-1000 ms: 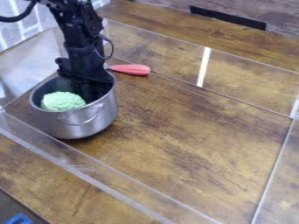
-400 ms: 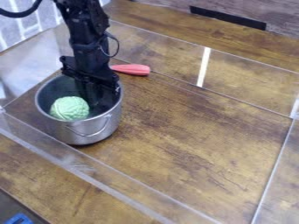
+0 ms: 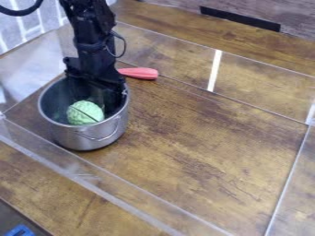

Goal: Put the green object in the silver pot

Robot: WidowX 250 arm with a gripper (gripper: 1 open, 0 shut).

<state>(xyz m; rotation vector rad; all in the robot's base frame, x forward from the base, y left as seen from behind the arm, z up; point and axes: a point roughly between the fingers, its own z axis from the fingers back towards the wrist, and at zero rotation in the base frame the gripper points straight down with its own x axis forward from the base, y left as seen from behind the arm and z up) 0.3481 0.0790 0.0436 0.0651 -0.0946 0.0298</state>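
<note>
The silver pot (image 3: 55, 124) stands at the left of the wooden table. The green object (image 3: 84, 113) lies inside it on the bottom, a bumpy light green lump near the middle. My black gripper (image 3: 101, 90) points straight down into the pot at its far right side, just above and behind the green object. Its fingers merge into one dark mass against the pot's inner wall, so their gap does not show. Nothing visibly sits between them.
A small red object (image 3: 138, 73) lies on the table just behind and right of the pot. A white strip (image 3: 215, 71) is on the clear plastic back wall further right. Low clear plastic walls (image 3: 74, 166) fence the work area.
The green object has shifted from the pot's left side toward its middle, closer to the gripper. The gripper has moved slightly to the right.
</note>
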